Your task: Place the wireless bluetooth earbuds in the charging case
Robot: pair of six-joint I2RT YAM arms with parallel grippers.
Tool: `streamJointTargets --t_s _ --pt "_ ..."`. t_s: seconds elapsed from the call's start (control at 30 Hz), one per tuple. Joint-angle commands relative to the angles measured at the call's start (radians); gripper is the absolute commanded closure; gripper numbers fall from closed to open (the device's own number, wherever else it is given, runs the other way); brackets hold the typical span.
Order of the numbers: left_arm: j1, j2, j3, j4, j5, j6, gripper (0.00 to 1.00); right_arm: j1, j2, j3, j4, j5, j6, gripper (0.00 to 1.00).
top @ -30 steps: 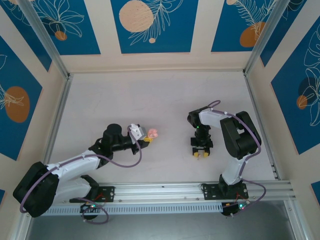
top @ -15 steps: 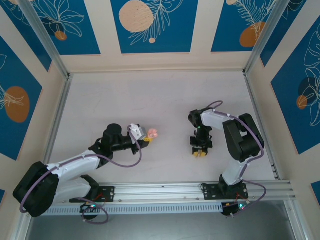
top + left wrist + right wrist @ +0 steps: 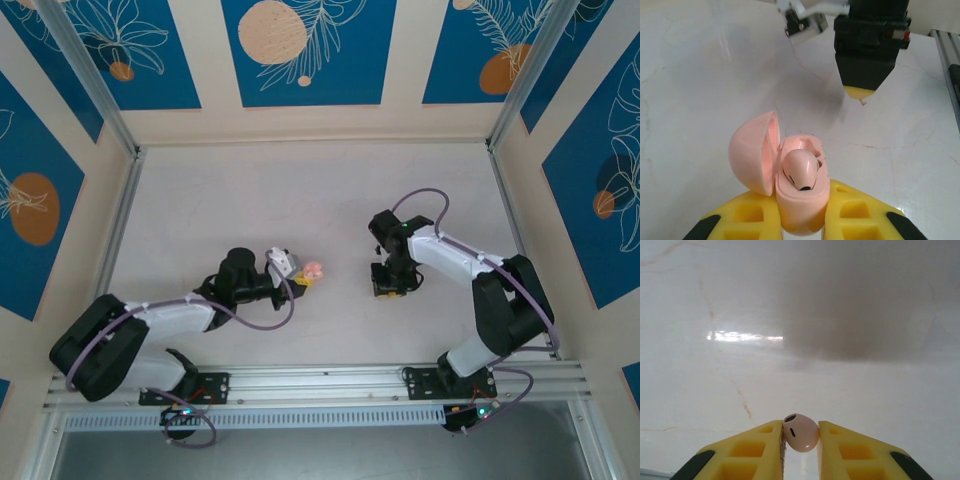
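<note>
Pinching pale pink earbud (image 3: 800, 432), right tool (image 3: 800, 427) sits lower centre of its wrist frame, over white desk (image 3: 790, 315). Left tool (image 3: 802, 207), bottom centre of its wrist frame, clamped on pink charging case (image 3: 790, 202); lid (image 3: 752, 152) open, tilted left; second pink earbud (image 3: 801, 171) seated inside. Top frame: both tools mid-desk, well apart; case just right of left tool, right tool further right.

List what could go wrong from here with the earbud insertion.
1. The right end effector pinches the pink earbud only at its fingertips; the rounded bud may squirt out or twist.
2. The left end effector holds the open charging case by its base; pressing down could tip it or dislodge the seated earbud.
</note>
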Motion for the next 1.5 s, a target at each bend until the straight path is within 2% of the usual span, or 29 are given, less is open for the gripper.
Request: streamJointTargets --t_s 0.0,0.23,0.67,0.93,1.47 --pt "-0.022 0.062 -0.007 0.158 0.053 -0.073 0.87 0.042 -0.053 0.034 0.043 0.058 -0.022 0.78" --pt "-0.045 0.162 0.011 0.249 0.081 -0.114 0.87 0.16 -0.106 0.079 0.142 0.138 -0.085 0.78" --pt "-0.056 0.161 0.022 0.254 0.089 -0.135 0.87 0.333 -0.162 0.09 0.336 0.236 -0.204 0.78" --pt "-0.057 0.152 0.025 0.248 0.079 -0.143 0.87 0.37 -0.219 0.06 0.395 0.237 -0.241 0.77" --pt "-0.057 0.134 0.034 0.29 0.063 -0.198 0.87 0.397 -0.229 0.019 0.402 0.221 -0.276 0.77"
